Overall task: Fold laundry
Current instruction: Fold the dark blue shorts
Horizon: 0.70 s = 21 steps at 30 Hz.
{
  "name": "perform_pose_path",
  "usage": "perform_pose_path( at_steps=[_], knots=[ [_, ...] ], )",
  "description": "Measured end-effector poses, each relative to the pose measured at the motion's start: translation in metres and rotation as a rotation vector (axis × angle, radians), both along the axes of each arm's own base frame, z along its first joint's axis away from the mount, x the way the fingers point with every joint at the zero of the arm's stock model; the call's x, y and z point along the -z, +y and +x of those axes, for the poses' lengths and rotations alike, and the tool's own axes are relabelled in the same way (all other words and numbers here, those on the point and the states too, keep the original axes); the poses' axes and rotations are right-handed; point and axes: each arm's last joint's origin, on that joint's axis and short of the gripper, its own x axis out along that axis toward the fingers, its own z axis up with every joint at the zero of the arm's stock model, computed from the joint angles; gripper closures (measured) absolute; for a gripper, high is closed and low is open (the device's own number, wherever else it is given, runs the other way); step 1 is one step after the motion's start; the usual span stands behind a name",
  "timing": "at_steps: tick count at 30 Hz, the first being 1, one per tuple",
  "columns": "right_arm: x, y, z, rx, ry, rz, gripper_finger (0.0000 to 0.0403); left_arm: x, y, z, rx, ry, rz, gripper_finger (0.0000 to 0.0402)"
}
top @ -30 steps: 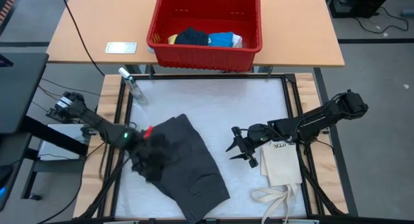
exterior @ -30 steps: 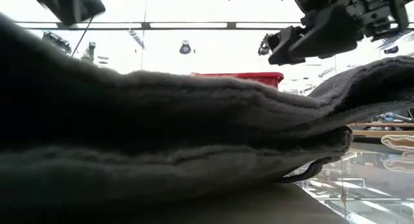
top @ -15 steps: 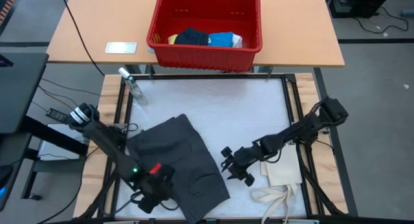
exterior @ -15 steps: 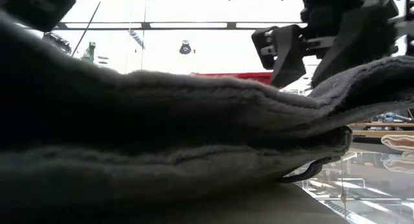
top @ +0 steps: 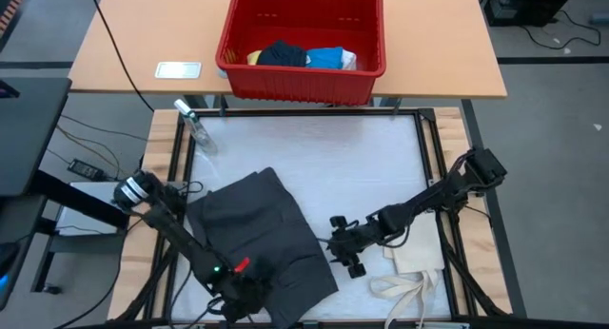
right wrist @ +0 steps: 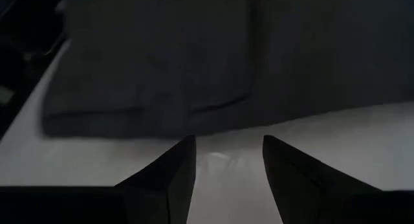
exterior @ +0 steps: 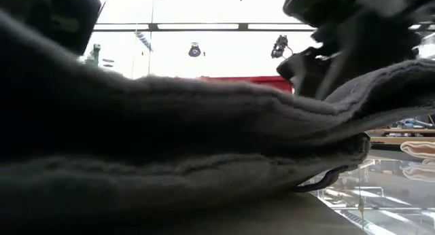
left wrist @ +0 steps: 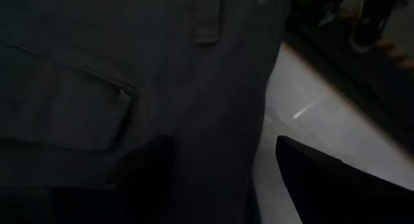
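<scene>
Shorts (top: 262, 236): dark grey, lay spread on white mat (top: 352, 158), below red basket (top: 303, 32). Likely soft, limp, light; best taken at hem corners. Left gripper (top: 240, 289) over shorts' near edge, jaws wide. Right gripper (top: 344, 245) beside shorts' right edge, jaws parted, empty.

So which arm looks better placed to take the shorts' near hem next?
Probably the left: the left gripper sits over the cargo shorts at their near edge, jaws open. The right gripper hovers beside them above the mat.
</scene>
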Motion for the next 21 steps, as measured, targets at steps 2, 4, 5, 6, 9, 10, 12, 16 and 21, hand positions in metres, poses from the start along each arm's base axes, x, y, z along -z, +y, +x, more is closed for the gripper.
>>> perform_pose_path(
  at_steps=[2, 4, 5, 6, 9, 10, 12, 16, 21],
  knots=[
    [0.000, 0.008, -0.004, -0.058, -0.011, -0.023, 0.0217, 0.008, 0.000, 0.001, 0.029, 0.006, 0.047, 0.0126],
    [0.000, 0.015, -0.008, -0.111, -0.033, -0.070, 0.0217, 0.012, 0.000, 0.002, 0.042, -0.001, 0.091, 0.0149],
    [0.000, 0.017, -0.009, -0.123, -0.040, -0.092, 0.0217, 0.014, 0.000, 0.002, 0.039, -0.009, 0.121, 0.0166],
    [0.000, 0.019, -0.010, -0.123, -0.043, -0.107, 0.0217, 0.015, 0.002, 0.003, 0.030, -0.012, 0.143, 0.0184],
    [0.001, 0.017, -0.011, -0.041, -0.009, -0.134, 0.0217, 0.017, 0.016, 0.012, -0.022, -0.001, 0.179, 0.0249],
    [0.002, 0.014, -0.012, 0.008, 0.007, -0.142, 0.0217, 0.016, 0.021, 0.016, -0.048, 0.002, 0.180, 0.0270],
    [0.005, 0.005, -0.012, 0.115, 0.051, -0.161, 0.0217, 0.017, 0.036, 0.026, -0.110, 0.009, 0.184, 0.0313],
    [0.008, -0.015, -0.014, 0.300, 0.133, -0.200, 0.0217, 0.016, 0.073, 0.050, -0.221, 0.029, 0.173, 0.0379],
    [0.001, -0.031, -0.021, 0.355, 0.193, -0.252, 0.0217, 0.015, 0.112, 0.071, -0.299, 0.070, 0.102, 0.0386]
  ],
)
